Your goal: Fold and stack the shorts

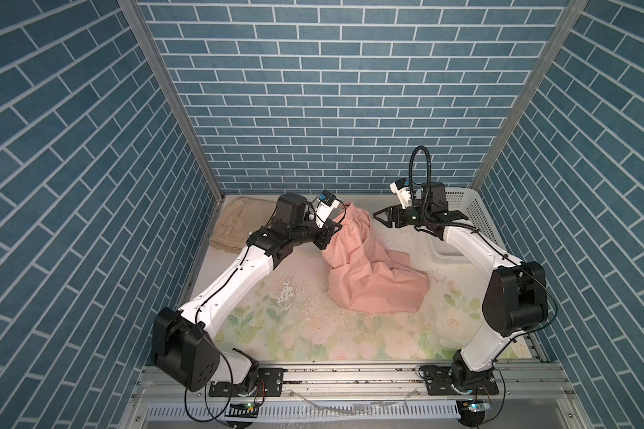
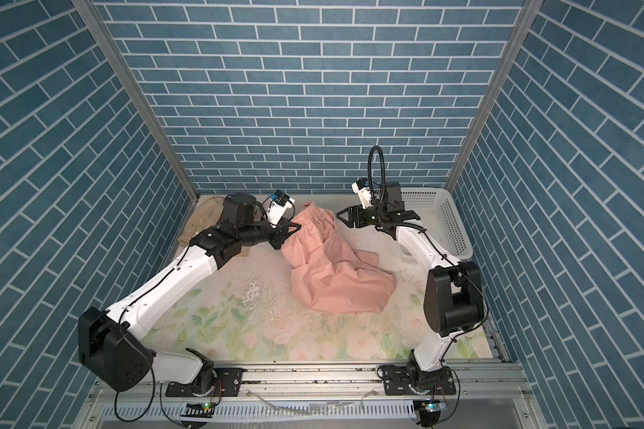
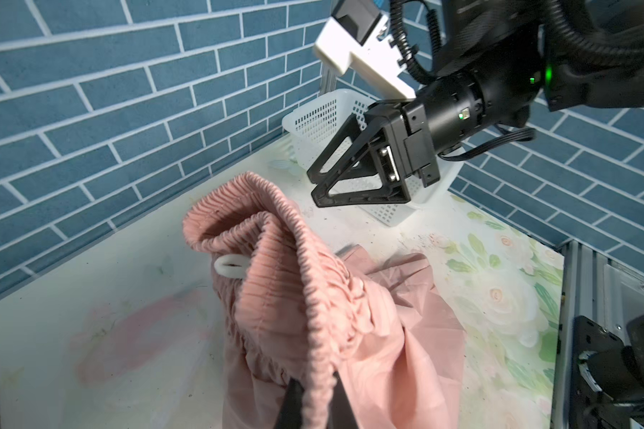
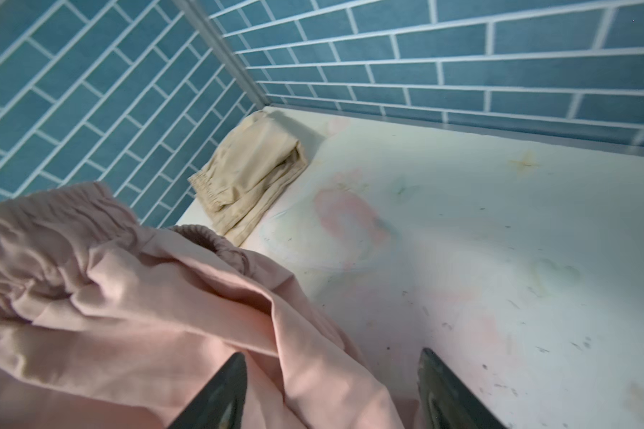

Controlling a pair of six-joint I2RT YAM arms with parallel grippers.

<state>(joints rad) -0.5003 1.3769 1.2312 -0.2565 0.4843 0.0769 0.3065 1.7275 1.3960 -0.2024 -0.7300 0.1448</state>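
The left gripper (image 1: 336, 225) pinches the elastic waistband (image 3: 313, 297) of the soft, limp pink shorts (image 1: 369, 275), and the spread right gripper (image 1: 378, 219) should probably take this band too.

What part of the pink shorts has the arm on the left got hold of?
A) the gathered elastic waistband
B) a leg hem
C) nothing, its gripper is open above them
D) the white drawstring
A: in the left wrist view the left gripper is shut on the ribbed waistband edge of the pink shorts.
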